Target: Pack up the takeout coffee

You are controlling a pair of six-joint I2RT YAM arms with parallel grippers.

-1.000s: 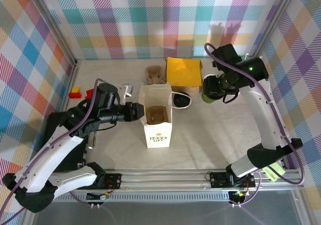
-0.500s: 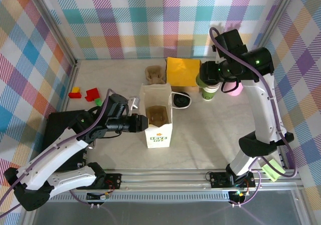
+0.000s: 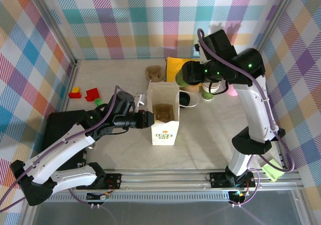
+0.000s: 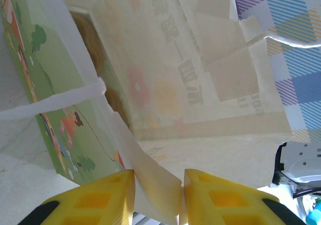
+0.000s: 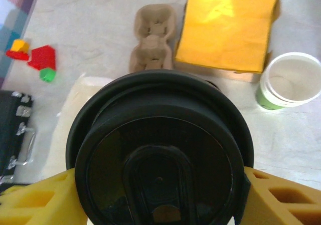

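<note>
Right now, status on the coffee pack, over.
Left gripper shut on paper bag rim, bag mouth open. Right gripper shut on takeout coffee, held near bag's far-right corner, not yet inside. Brown cardboard insert sits in bag.

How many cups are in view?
3: the lidded coffee in the right hand, an open cup by the napkins, a pink cup right of it. A black-lidded thing beside the bag may be another.

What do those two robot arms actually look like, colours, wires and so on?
The left arm and right arm share smooth white links joined by chunky black joints, with a purple cable looping alongside each. Small green lights glow on the right arm's joints. Each ends in two blocky yellow fingers with rectangular cut-outs.
</note>
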